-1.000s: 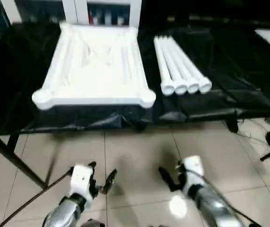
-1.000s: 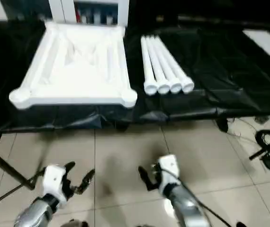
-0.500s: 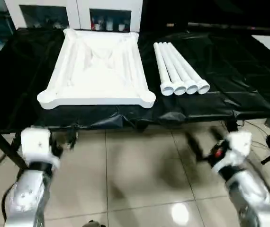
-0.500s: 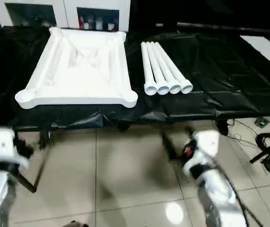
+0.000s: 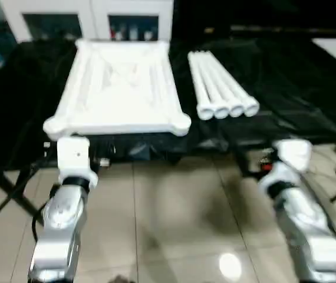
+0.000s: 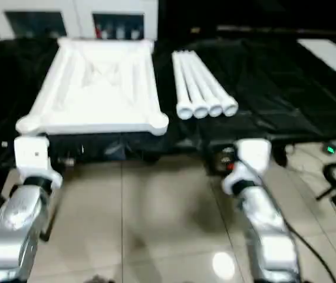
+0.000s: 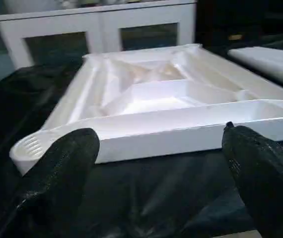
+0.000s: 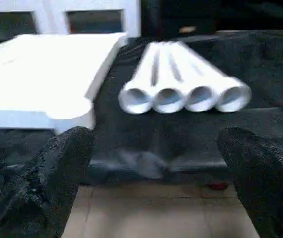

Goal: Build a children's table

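The four legs point(image 5: 220, 88) lie side by side on the black table point(image 5: 286, 88), just right of the upturned tabletop point(image 5: 118, 88), long axes running away from me and open ends facing me. My right gripper point(image 8: 156, 178) is nearer them, jaws wide and empty, roughly in line with those ends. My left gripper point(image 7: 156, 168), also wide and empty, faces the tabletop's near edge.

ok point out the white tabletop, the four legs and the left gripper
white tabletop point(image 5: 118, 88), left eye view, on the ribbed underside facing up
four legs point(image 8: 185, 98), right wrist view, on the open tube ends
left gripper point(image 7: 161, 163), left wrist view, midway between the two black fingertips
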You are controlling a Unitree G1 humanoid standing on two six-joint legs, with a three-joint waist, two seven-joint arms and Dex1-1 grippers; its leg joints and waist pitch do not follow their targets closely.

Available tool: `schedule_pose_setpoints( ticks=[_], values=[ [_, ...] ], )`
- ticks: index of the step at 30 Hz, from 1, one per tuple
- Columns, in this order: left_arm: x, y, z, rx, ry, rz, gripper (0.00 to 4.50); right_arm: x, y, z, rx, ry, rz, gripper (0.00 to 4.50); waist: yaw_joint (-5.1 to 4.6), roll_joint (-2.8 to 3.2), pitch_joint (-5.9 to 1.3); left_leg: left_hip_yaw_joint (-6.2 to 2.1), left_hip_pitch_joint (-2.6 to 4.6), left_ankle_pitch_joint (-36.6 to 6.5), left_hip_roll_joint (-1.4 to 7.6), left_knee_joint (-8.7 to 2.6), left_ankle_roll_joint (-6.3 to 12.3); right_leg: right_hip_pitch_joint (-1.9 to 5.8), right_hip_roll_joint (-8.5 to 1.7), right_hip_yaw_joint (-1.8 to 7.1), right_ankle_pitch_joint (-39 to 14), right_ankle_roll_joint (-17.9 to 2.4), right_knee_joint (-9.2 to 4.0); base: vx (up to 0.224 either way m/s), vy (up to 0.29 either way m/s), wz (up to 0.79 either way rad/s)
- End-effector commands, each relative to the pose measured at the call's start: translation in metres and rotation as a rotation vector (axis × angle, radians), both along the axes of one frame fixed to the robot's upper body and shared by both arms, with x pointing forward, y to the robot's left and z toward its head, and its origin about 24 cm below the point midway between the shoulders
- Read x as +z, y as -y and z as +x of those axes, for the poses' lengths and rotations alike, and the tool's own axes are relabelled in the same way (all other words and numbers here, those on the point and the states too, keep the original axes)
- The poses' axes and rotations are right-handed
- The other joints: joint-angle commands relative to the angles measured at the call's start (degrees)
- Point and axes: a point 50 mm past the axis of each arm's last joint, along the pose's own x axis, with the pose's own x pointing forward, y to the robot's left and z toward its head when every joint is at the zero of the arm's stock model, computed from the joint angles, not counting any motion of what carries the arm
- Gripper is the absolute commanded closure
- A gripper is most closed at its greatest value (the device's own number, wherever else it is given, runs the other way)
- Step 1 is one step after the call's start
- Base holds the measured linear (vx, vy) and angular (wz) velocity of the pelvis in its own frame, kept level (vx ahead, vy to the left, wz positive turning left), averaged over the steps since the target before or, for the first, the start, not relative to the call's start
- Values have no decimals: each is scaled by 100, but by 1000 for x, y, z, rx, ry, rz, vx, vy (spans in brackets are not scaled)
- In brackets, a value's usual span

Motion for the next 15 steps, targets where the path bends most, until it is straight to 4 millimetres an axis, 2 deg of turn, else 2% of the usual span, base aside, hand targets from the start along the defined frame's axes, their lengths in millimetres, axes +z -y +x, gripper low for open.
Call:
schedule_pose_setpoints(
  ticks=[1, 2, 3, 4, 5, 6, 7, 8, 9, 10, 11, 12, 13, 14, 15],
  values=[
    [-8, 4, 7, 19, -37, -25, 0, -10, 1, 3, -30, -63, 39, 3, -75, 67, -286, -428, 373, -1148, 1100, -783, 1909, -142, -206, 225, -394, -1206, 179, -11, -199, 41],
    [-8, 6, 8, 9, -35, -16, 0, -13, -1, 3, -17, -77, 18, 3, -18, -72, -318, -128, 294, -1184, 860, -638, 1978, -133, -359, 429, 53, -1377, -34, 16, -255, 36],
    [-8, 6, 8, 9, -35, -16, 0, -13, -1, 3, -17, -77, 18, 3, 56, -145, -295, 144, 175, -1264, 500, -364, 1825, -118, -498, 558, 166, -1613, -405, 16, -255, 36],
    [-8, 6, 9, 0, -32, -9, 0, -15, -2, 3, -7, -86, 2, 3, 295, -443, -373, 600, -43, -1059, -222, 583, 1198, 256, -754, 714, -335, -1136, -793, 12, -226, 19],
    [-9, 8, 11, -8, -49, 3, 0, -14, -3, 3, 12, -83, -2, 3, 434, -352, -313, 523, -36, -691, -79, 500, 845, 241, -867, 688, -948, -922, -830, -21, -179, -2],
    [-9, 8, 11, -16, -57, 10, 0, -12, -4, 4, 22, -79, -3, 3, 522, -395, -264, 469, -168, -270, -3, 319, 433, 296, -829, 735, -1467, 138, -739, -21, -179, -2],
    [-8, 9, 12, -33, -60, 28, 0, -10, -6, 7, 33, -72, 0, 3, 582, -340, -296, 409, -60, -408, 135, 56, 380, 299, -749, 787, -1508, 814, -697, -45, -163, -2],
    [-8, 9, 12, -39, -58, 35, 0, -9, -6, 8, 35, -71, 0, 3, 592, -233, -318, 343, 66, -395, 290, -169, 367, 238, -547, 604, -1124, 1064, -624, -46, -122, 2],
    [-6, 9, 11, -44, -49, 33, 0, -8, -6, 10, 33, -69, 2, 3, 578, -204, -323, 326, 97, -455, 345, -213, 347, 219, -466, 540, -987, 1120, -631, -46, -122, 2],
    [-6, 8, 10, -45, -45, 20, 0, -7, -6, 12, 24, -65, 32, 3, 587, -179, -328, 336, 228, -805, 433, -274, 275, 169, -444, 491, -1010, 1084, -673, -45, -71, 6],
    [-5, 7, 10, -43, -44, 22, 0, -6, -5, 12, 17, -64, 46, 3, 585, -181, -309, 359, 299, -1142, 446, -311, 222, 179, -452, 465, -1310, 1019, -700, 0, 0, 0],
    [-5, 6, 9, -39, -40, 31, 0, -5, -4, 13, 6, -61, 69, 3, 599, -197, -243, 439, 428, -1796, 378, -359, 95, 202, -417, 419, -2334, 977, -814, 0, 0, 0],
    [-5, 5, 8, -35, -39, 32, 0, -5, -3, 14, 1, -60, 76, 3, 580, -184, -136, 490, 586, -2361, 351, -359, 47, 172, -403, 301, -3585, 953, -999, 0, 0, 0],
    [-5, 5, 8, -34, -38, 30, 0, -5, -3, 14, -1, -60, 77, 3, 549, -128, -51, 508, 914, -2983, 383, -290, 14, 48, -380, 93, -4412, 901, -1231, 0, 0, 0],
    [-5, 2, 8, -23, -39, 28, 0, -6, -2, 14, 0, -61, 60, 3, 500, -103, -78, 485, 1049, -3265, 424, -287, 5, 82, -344, -44, -4364, 848, -1260, 0, 0, 0]
  ],
)
